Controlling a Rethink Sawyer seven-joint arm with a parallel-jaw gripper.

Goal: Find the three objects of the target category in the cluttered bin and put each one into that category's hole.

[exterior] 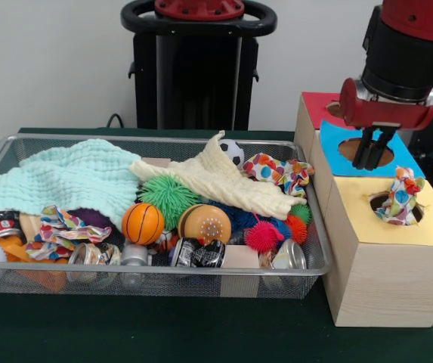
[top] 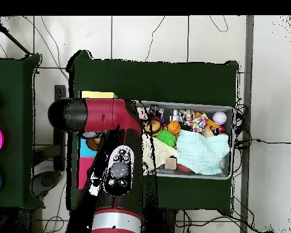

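Three coloured tops show on the wooden box (exterior: pixel 386 280) at the right of the front view: a red panel (exterior: pixel 320 106) farthest back, a blue panel (exterior: pixel 367 151) in the middle, and a yellow panel (exterior: pixel 397 215) nearest, each with a round hole. A polka-dot cloth (exterior: pixel 401 198) sits bunched in the yellow hole, partly sticking up out of it. The gripper (exterior: pixel 369 157) hangs directly over the blue hole, its two dark fingers (exterior: pixel 363 151) close together with only a narrow gap and nothing between them. Left of the box, the wire mesh bin (exterior: pixel 20 283) is packed: a mint green cloth (exterior: pixel 65 178) lies at its back left, a cream cloth (exterior: pixel 216 181) stretches across the middle, a second polka-dot cloth (exterior: pixel 276 170) lies at the back right and a third (exterior: pixel 61 225) near the front left. An orange basketball (exterior: pixel 142 223), a green spiky ball (exterior: pixel 169 195), a pink spiky ball (exterior: pixel 264 236) and several metal cans (exterior: pixel 197 253) fill the rest. From overhead, the red arm (top: pixel 111 145) covers most of the box, so the pincer cannot be seen there; the bin (top: pixel 230 142) lies to the right, with the mint green cloth (top: pixel 202 153) and the basketball (top: pixel 173 127) visible inside.
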